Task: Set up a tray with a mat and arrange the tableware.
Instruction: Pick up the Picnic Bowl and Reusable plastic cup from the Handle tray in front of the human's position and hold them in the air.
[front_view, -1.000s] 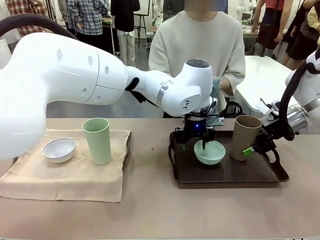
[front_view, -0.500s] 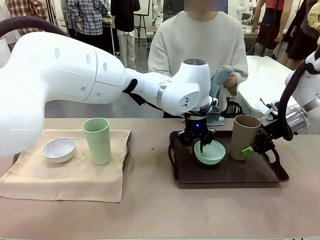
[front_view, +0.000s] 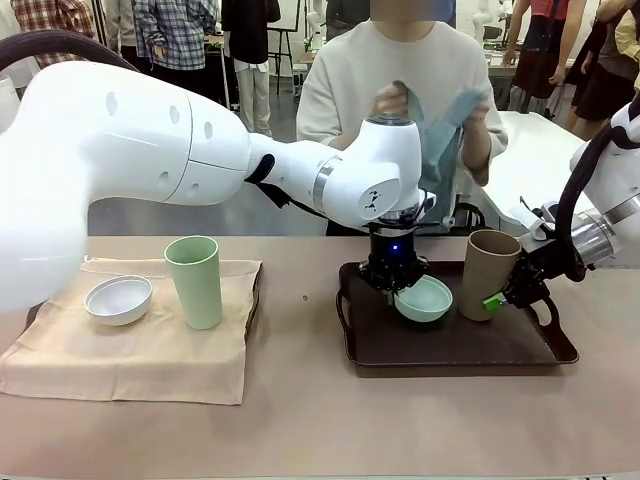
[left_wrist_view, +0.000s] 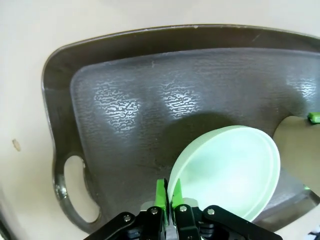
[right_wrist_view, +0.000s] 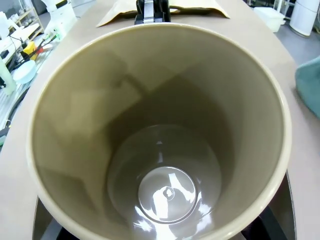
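My left gripper (front_view: 397, 284) reaches across to the dark brown tray (front_view: 460, 350) and is shut on the rim of the mint green bowl (front_view: 426, 298), which sits on the tray. In the left wrist view the green pads (left_wrist_view: 161, 192) pinch the bowl's (left_wrist_view: 230, 167) edge over the tray (left_wrist_view: 125, 110). The taupe cup (front_view: 490, 274) stands on the tray's right part. My right gripper (front_view: 505, 293) is against its lower side, a green pad on the wall; its jaws are hidden. The cup's (right_wrist_view: 160, 140) inside is bare.
At the left a beige mat (front_view: 130, 350) carries the white bowl (front_view: 118, 299) and the pale green cup (front_view: 194, 281). The person across the table holds up a teal cloth (front_view: 445, 115) in both hands above the tray.
My left gripper closed on the mint bowl's rim. The person raised the teal cloth higher. The right arm stayed put.
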